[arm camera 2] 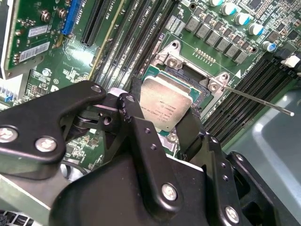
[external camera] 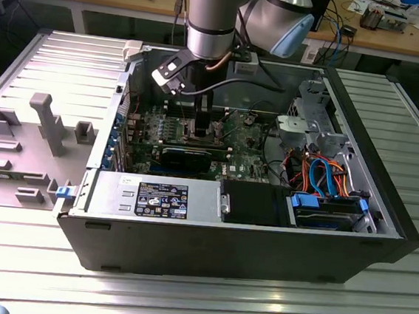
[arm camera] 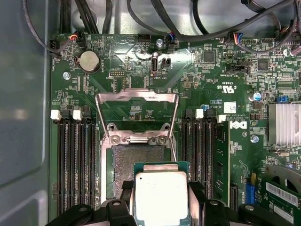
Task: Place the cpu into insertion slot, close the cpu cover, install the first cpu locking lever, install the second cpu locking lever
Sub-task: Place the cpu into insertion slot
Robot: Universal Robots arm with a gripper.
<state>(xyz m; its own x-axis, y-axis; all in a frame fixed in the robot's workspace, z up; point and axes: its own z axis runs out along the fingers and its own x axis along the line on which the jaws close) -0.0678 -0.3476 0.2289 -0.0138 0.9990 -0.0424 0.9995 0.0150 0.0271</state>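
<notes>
The small, flat, square, silver-grey metal cpu (arm camera: 161, 195) is clamped by the black gripper (arm camera: 161, 200) and held over the silver-rimmed square insertion slot (arm camera: 136, 162). The thin silvery metal cpu cover (arm camera: 136, 96) is swung open beside that slot.

Bare insertion slot (arm camera: 126, 165) between memory slots (arm camera: 75, 165)

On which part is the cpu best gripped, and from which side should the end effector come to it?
By two opposite edges, from above its metal top. The cpu is thin, flat and square, so only its edges give a hold, and its underside must stay free for the slot. The end effector holds it so now, pinched at both sides.
</notes>
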